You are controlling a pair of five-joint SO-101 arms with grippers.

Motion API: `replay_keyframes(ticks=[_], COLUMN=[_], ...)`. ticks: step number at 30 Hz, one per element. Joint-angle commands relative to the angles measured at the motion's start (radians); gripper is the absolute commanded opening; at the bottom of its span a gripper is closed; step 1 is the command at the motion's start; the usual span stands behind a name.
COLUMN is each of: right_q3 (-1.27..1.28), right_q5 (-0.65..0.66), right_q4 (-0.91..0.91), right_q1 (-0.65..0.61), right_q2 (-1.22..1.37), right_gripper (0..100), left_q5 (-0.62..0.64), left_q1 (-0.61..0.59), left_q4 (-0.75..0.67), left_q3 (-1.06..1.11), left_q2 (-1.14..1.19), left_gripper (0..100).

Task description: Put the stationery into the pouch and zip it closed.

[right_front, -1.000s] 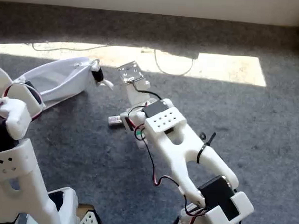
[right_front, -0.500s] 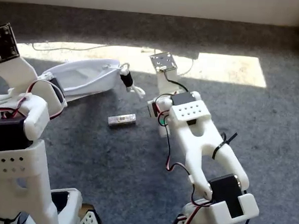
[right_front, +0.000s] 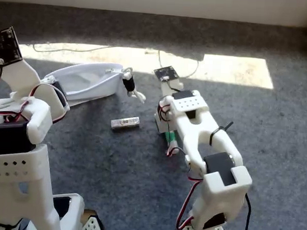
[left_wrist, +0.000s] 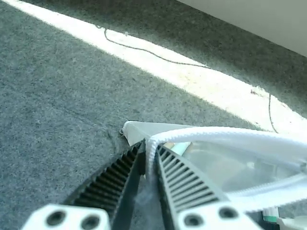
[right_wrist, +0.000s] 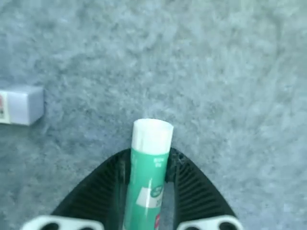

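Two white robot arms sit side by side on a grey carpet (right_front: 275,125), seen from above. A strip of sunlight (right_front: 232,70) crosses the far part of the carpet, and a thin cable (right_front: 64,49) lies along it.

The left gripper (left_wrist: 147,154) is clenched on the rim of a white pouch (right_front: 88,81) at the end nearest the left arm, its two ribbed black jaws pressed together with the fabric edge between them. The pouch is held up above the carpet on the left side, stretched out towards the middle, and its mouth gapes open. A small black and white tag (right_front: 128,85) hangs off its far end.

The right gripper (right_wrist: 149,159) grasps a green glue stick (right_wrist: 149,179) with a white cap. The jaws clamp the green body from both sides, and the capped end pokes out past the fingertips, pointing down at the carpet. From above, the green of the stick shows under the right arm, near the middle of the carpet and apart from the pouch.

A small white eraser (right_front: 125,123) lies flat on the carpet between the pouch and the right gripper, touching neither.
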Motion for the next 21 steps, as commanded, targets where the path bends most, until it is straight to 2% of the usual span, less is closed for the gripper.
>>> replay_keyframes(ticks=[1,5,9,12,15,21], right_q3=[-0.113,-0.182,-0.209,-0.209,-0.213,-0.208], right_q5=[0.014,0.012,0.012,0.014,0.017,0.015], right_q4=[0.116,0.185,0.205,0.205,0.203,0.208], right_q1=[0.008,0.007,0.007,0.007,0.007,0.007], right_q2=[0.054,0.116,0.133,0.133,0.133,0.076], right_gripper=[2.9,10.4,10.8,8.3,0.8,0.5], left_q5=[0.005,-0.018,-0.032,-0.034,-0.034,-0.035], left_q1=[0.008,0.008,0.008,0.008,0.008,0.008], left_q4=[-0.02,-0.018,-0.017,-0.017,-0.017,-0.023], left_q3=[-0.01,-0.01,-0.008,-0.008,-0.008,0.013], left_q2=[-0.022,-0.022,-0.022,-0.022,-0.022,-0.022], left_gripper=[1,1,1,1,1,1])
